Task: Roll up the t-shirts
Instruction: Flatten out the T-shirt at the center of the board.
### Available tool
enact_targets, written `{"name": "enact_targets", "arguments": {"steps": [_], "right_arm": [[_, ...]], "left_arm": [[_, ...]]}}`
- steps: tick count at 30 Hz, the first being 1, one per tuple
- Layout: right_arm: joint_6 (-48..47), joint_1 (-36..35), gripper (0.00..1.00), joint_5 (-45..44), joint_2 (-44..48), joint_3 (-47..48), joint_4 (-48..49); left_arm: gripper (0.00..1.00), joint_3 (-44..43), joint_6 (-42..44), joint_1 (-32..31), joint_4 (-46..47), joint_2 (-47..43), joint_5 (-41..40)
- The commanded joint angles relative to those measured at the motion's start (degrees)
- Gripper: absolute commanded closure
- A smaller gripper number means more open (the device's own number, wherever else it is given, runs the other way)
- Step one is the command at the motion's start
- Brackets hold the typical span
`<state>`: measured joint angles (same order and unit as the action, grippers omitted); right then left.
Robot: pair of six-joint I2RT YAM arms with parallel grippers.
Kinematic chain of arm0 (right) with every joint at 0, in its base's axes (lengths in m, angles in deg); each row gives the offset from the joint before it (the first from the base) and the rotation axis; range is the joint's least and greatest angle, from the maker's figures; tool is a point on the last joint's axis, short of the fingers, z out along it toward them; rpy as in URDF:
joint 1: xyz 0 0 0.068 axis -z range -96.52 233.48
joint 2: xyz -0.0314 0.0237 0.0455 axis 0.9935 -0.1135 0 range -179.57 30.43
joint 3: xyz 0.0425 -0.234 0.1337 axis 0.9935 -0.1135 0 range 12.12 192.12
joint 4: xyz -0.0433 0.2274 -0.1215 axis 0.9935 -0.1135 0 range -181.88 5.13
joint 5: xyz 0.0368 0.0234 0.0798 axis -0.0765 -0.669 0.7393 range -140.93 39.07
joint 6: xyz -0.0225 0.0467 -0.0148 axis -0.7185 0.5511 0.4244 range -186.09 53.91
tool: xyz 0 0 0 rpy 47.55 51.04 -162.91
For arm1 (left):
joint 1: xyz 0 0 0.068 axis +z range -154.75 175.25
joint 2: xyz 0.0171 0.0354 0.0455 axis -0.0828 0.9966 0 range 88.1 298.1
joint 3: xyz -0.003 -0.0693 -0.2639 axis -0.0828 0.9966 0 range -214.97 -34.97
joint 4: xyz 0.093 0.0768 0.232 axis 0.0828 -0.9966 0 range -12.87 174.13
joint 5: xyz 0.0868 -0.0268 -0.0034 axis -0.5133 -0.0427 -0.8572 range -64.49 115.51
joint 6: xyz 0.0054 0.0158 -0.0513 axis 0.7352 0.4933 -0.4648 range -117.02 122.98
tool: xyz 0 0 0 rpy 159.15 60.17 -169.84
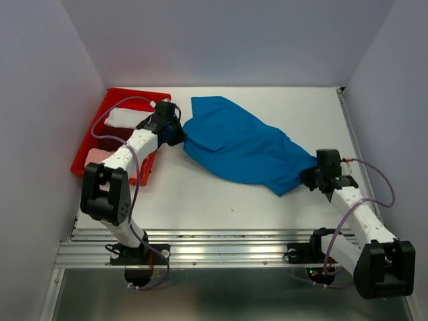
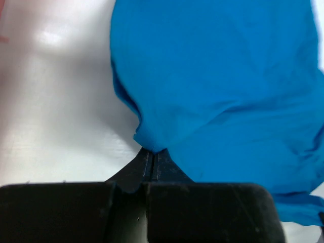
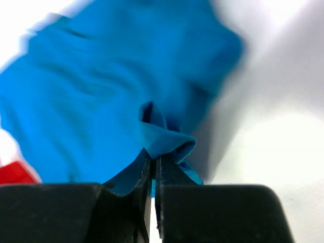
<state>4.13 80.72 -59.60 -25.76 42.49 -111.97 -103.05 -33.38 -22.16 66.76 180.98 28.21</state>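
Observation:
A bright blue t-shirt (image 1: pixel 241 144) lies stretched across the white table between the two arms. My left gripper (image 1: pixel 179 136) is shut on the shirt's left edge, just right of the red tray. In the left wrist view the left gripper (image 2: pixel 152 152) pinches a fold of the blue t-shirt (image 2: pixel 223 86). My right gripper (image 1: pixel 309 175) is shut on the shirt's lower right end. The right wrist view has the right gripper (image 3: pixel 154 158) closed on a bunched fold of the blue t-shirt (image 3: pixel 101 91). A white t-shirt (image 1: pixel 124 118) and a pale pink t-shirt (image 1: pixel 100 157) lie in the tray.
The red plastic tray (image 1: pixel 120 95) stands at the far left, partly under the left arm. White walls close the table on the left, back and right. A metal rail (image 1: pixel 200 247) runs along the near edge, with both arm bases on it.

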Motion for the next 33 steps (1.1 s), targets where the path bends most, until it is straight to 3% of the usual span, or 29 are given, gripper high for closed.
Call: {"name": "enact_targets", "arguments": {"steps": [1,3,9,19,24,33], "right_arm": [[-10.4,-0.4,0.99,-10.6,-2.4,16.2,2.8],[-13.6,-0.4,0.99,-13.9,-3.5,21.6,2.8],[-26.5,-0.4,0.99,-20.6,-6.1,40.5,5.0],[-42.3,-0.4,0.99,-22.5,-1.0,56.8,12.1],[-47.0,-0.4,0.99,-22.9,1.3,63.1,14.5],[-52.6,-0.4,0.99,-23.9,6.0,72.8,14.9]], "left_arm": [[1.00,-13.6,3.3,-0.3,-2.3,0.3,2.8],[1.00,-22.9,5.1,-0.3,-5.3,1.5,3.3],[1.00,-37.1,7.1,-0.2,-5.2,2.5,4.2],[1.00,-42.7,9.6,-0.2,-2.9,-7.6,9.9],[1.00,-47.8,11.0,-0.3,-3.5,-11.0,13.1],[1.00,-47.6,9.6,-1.1,-2.1,-20.9,17.4]]}}
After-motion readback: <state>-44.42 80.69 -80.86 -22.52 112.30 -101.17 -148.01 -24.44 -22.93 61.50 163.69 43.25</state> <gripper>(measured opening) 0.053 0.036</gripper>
